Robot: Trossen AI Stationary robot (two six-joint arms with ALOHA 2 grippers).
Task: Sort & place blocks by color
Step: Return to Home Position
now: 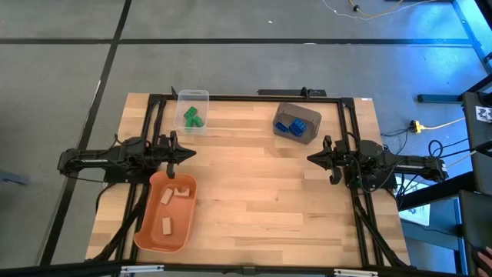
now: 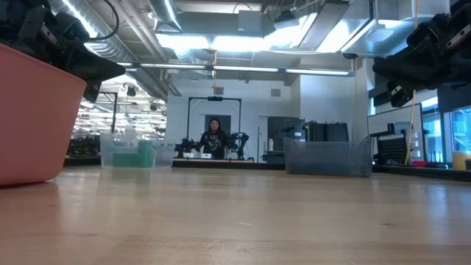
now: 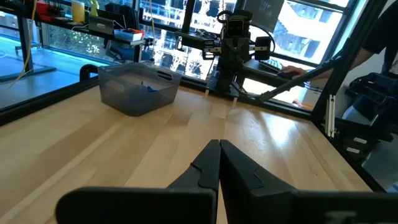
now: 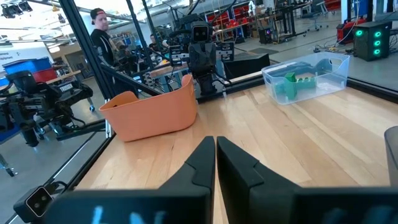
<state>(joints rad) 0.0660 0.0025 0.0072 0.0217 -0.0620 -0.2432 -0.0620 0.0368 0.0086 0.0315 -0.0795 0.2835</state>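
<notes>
Green blocks (image 1: pixel 191 117) lie in the clear bin (image 1: pixel 193 98) at the table's far side; they also show as green blocks (image 4: pixel 297 81) in the right wrist view. Blue blocks (image 1: pixel 295 126) lie in the dark grey bin (image 1: pixel 308 120). Tan wood blocks (image 1: pixel 174 193) lie in the orange tub (image 1: pixel 164 240) near the left edge. My left gripper (image 1: pixel 190 153) is shut, raised over the tub's far end, and holds nothing (image 3: pixel 219 148). My right gripper (image 1: pixel 310 158) is shut and raised near the right edge, also holding nothing (image 4: pixel 215 144).
The bare wooden table top (image 1: pixel 261 192) spreads between the two arms and toward the near edge. A black frame (image 1: pixel 254 98) runs along the far edge. A person (image 2: pixel 214 138) stands far behind the table, and another person (image 4: pixel 99 31) shows in the right wrist view.
</notes>
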